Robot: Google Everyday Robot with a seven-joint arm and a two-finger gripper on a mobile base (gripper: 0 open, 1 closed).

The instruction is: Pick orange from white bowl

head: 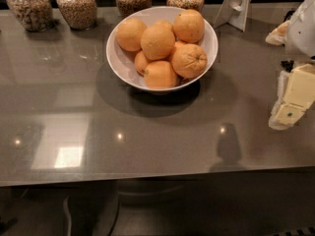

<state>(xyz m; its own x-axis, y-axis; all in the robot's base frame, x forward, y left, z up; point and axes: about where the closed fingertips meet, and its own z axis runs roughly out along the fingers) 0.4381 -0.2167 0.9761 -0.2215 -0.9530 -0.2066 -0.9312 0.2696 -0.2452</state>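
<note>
The orange lies at the right front of the pile in the white bowl, resting on other oranges and touching the bowl's right wall. It is round, with no clear long axis. Its puckered stem dimple faces the camera and slightly right. The bowl stands on the grey glossy surface, just in front of four glass jars of grain. The gripper hangs at the right edge, well apart from the bowl and above the surface; its jaws are open.
</note>
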